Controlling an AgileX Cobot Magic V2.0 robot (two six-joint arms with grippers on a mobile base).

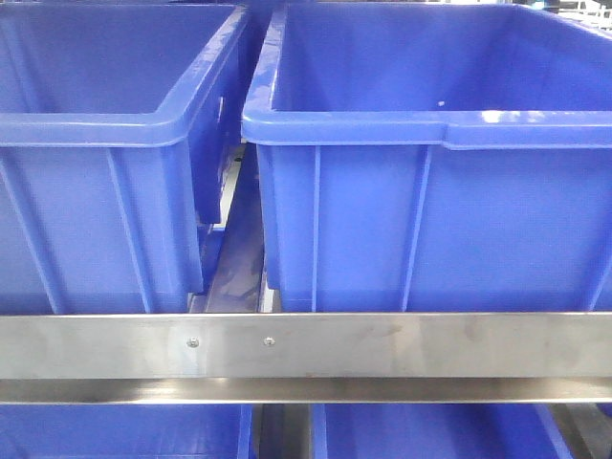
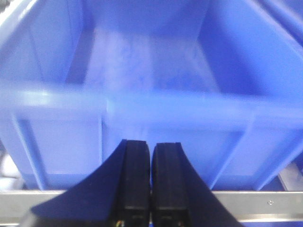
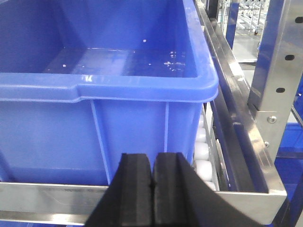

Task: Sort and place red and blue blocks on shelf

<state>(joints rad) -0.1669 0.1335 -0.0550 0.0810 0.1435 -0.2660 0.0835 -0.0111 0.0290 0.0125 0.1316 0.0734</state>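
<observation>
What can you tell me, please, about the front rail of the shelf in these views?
The front rail is a brushed steel strip running level across the whole front view, with two small screws left of centre. It looks dull grey and faintly smudged, with a folded lip beneath. The two blue bins stand just behind it; more blue shows below. In the right wrist view it meets an upright post at the corner.

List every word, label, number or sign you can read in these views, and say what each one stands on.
None can be read in any view.
The blue bins carry no visible label or print.
The shelf's front rail shows only two small screws, no marking.
The left gripper and right gripper show plain black fingers, no lettering.
</observation>
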